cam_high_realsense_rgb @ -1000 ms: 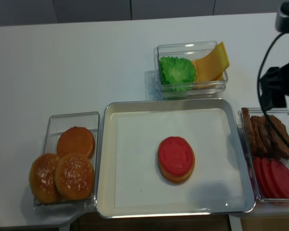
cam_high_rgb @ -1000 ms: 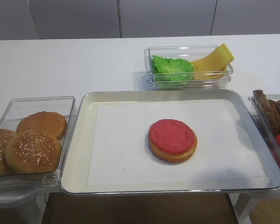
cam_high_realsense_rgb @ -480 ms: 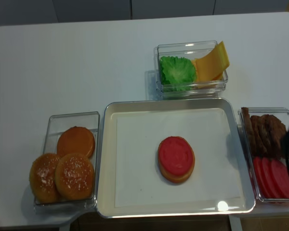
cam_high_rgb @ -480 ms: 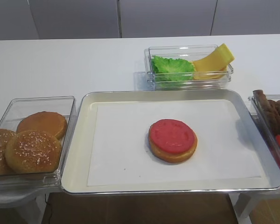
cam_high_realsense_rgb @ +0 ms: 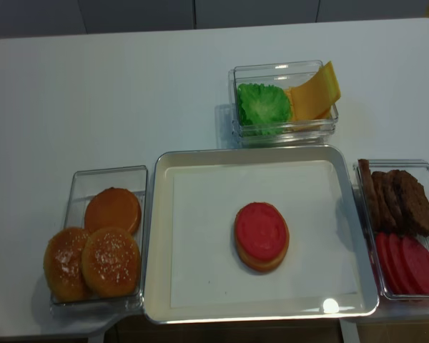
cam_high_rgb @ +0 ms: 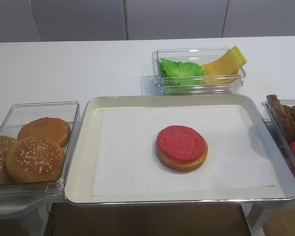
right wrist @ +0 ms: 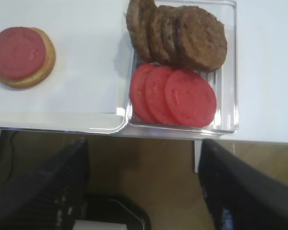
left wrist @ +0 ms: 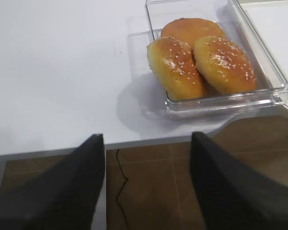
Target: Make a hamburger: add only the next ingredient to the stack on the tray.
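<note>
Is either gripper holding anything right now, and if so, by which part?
Nothing is held. Both wrist views show open jaws with only floor between them. The tomato slice already lies on the bun bottom on the tray.

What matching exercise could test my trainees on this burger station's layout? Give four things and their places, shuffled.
Things:
1. tomato slice
2. lettuce
3. sesame buns
4. patties

Places:
A. bin left of the tray
B. on the bun bottom, on the tray
C. bin right of the tray, beside spare red slices
D. bin behind the tray, beside cheese

Pairs: 1-B, 2-D, 3-A, 4-C
</note>
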Robot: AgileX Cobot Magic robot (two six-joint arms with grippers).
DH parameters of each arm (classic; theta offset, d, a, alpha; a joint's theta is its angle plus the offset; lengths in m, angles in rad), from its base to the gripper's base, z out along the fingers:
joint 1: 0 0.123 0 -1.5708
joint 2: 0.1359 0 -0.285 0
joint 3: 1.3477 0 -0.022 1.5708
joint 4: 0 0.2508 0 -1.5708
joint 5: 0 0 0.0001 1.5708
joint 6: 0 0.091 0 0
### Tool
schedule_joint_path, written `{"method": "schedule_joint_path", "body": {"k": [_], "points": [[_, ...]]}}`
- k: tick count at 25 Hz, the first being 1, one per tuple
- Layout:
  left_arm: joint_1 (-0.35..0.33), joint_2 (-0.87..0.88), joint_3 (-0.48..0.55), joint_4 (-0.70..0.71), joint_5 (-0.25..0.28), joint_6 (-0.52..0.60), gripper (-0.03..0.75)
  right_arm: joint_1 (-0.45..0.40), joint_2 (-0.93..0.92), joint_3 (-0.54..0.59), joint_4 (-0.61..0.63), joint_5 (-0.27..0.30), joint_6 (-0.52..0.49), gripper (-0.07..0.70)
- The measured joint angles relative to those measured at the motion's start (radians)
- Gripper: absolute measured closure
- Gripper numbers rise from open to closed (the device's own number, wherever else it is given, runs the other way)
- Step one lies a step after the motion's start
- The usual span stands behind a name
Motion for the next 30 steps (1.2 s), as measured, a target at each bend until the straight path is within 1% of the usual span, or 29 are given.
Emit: {"method": "schedule_joint_path", "body": {"k": [10,17,24,25,27,30], "points": [[0.0,0.0,0.0,0.0,0.0,0.0,0.293,0.0,-0.314,0.018,0.0,0.013,0.0,0.103],[0.0,0.0,0.0,0.0,0.0,0.0,0.293,0.0,-0.51,0.08,0.0,0.021,0.0,0.136],[0.0,0.0,0.0,-0.002,0.0,0.0,0.293,0.0,-0.535,0.195,0.0,0.022,0.0,0.137],[0.0,0.0,0.0,-0.002,0.0,0.0,0.293,0.0,-0.535,0.211,0.0,0.013,-0.005,0.137],[0.0,0.0,0.0,-0.002,0.0,0.0,0.293,0.0,-0.535,0.243,0.0,-0.025,-0.016,0.137],[0.0,0.0,0.0,-0.002,0.0,0.0,0.293,0.0,-0.535,0.288,0.0,-0.066,-0.043,0.137]]}}
